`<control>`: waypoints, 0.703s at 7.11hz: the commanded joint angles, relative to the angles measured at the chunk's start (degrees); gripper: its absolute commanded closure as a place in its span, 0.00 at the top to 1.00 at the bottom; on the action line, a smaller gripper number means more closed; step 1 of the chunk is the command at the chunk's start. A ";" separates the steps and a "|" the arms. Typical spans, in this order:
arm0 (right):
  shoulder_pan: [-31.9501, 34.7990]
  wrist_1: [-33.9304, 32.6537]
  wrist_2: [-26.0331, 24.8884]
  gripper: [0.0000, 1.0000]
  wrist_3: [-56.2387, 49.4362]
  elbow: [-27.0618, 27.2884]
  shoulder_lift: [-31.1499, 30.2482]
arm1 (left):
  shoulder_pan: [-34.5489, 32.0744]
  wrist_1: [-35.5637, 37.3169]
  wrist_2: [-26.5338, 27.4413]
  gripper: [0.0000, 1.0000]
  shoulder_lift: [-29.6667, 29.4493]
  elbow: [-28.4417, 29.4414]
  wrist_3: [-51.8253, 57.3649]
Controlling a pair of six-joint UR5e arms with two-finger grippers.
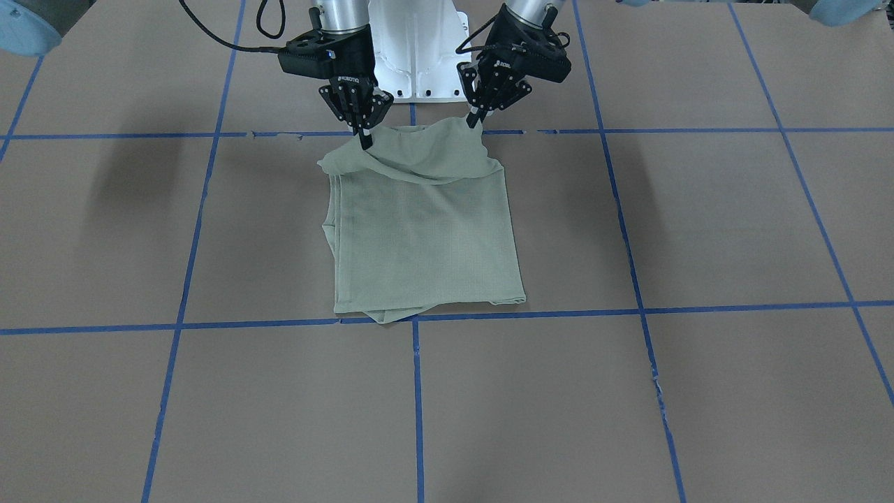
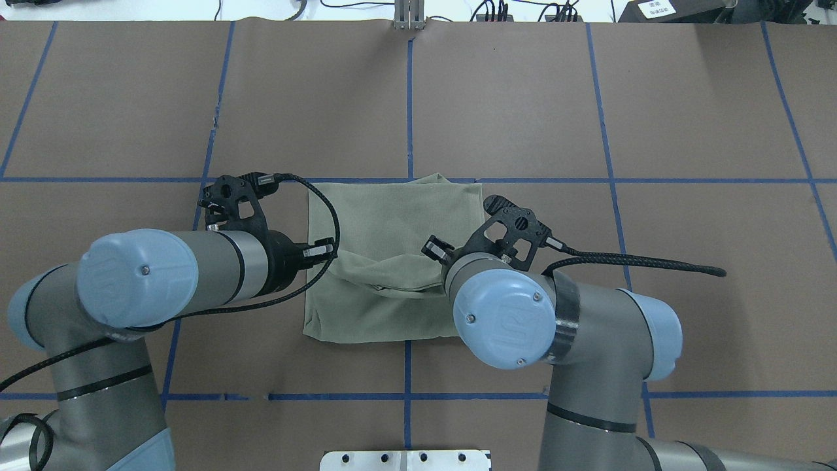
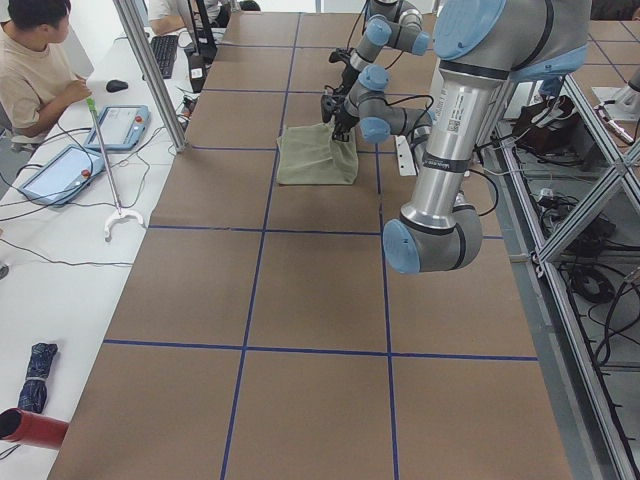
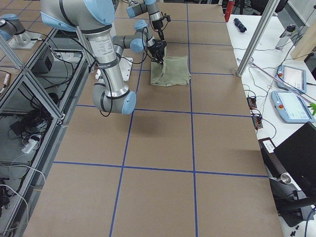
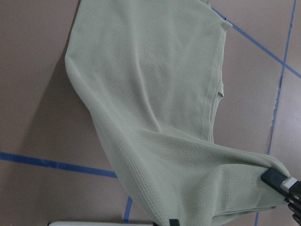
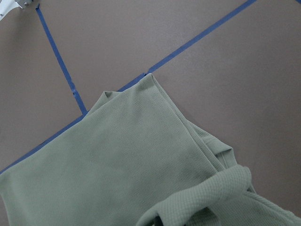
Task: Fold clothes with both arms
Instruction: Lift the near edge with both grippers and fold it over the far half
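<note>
Here, left claw [image 1: 475,120] and right claw [image 1: 364,141] each clamped on the shirt [image 1: 426,237], tips half-hidden in cloth.

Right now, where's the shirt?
In the front-facing view the shirt lies folded at the centre of the table, its robot-side edge held up by the left gripper and right gripper, jaws shut on it.

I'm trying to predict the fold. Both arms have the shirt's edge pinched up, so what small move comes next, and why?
Probably carry that edge forward, away from the base, over the flat part. The left arm and right arm have jaws shut on the near corners of the shirt; the edge sags raised between them while the rest lies flat on the table.
</note>
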 commanded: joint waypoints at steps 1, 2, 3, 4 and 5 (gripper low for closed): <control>2.61 0.17 1.49 0.00 -1.27 -5.94 3.50 | -3.17 -0.14 0.17 0.00 -3.42 7.11 2.26; 3.48 2.78 1.49 0.00 -1.53 -8.40 4.47 | -3.79 -0.32 0.26 0.00 -5.28 10.63 2.79; 4.62 7.76 2.02 0.00 -3.45 -12.94 4.82 | -5.01 -2.15 0.26 0.00 -5.73 13.02 2.80; 6.38 12.16 3.15 0.00 -4.16 -18.30 5.96 | -6.16 -5.12 0.17 0.00 -5.99 16.61 3.06; 7.35 13.69 3.60 0.00 -5.30 -21.92 7.54 | -6.86 -7.50 0.26 0.00 -6.35 19.43 6.28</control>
